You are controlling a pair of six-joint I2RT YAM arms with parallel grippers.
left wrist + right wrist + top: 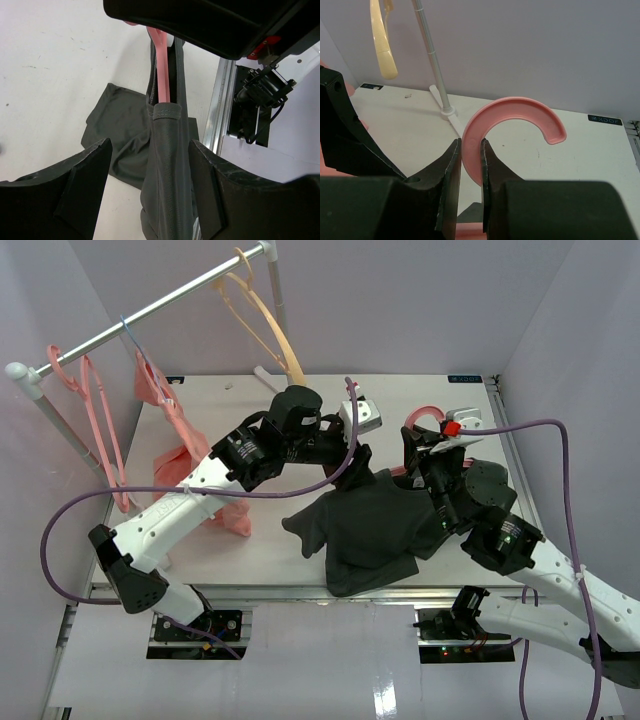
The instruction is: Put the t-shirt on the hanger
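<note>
Right gripper (470, 150) is clamped tight on the hanger (520, 107) at the base of its hook. In the right wrist view the hook curls over toward 2 o'clock. In the top view the t-shirt (375, 530) hangs off the hanger and bunches on the table (270, 555), just right of centre, spilling toward 6 o'clock to the near edge. Left gripper (150, 145) has its fingers apart, straddling a hanging fold of t-shirt. A pink hanger arm pokes out of the fold's hemmed opening toward 12 o'clock. The rail (150, 315) at 10 o'clock carries pink hangers (100, 430), with a tan-yellow hanger (265, 325) at 12. A pink garment (180, 455) sits at 9.
</note>
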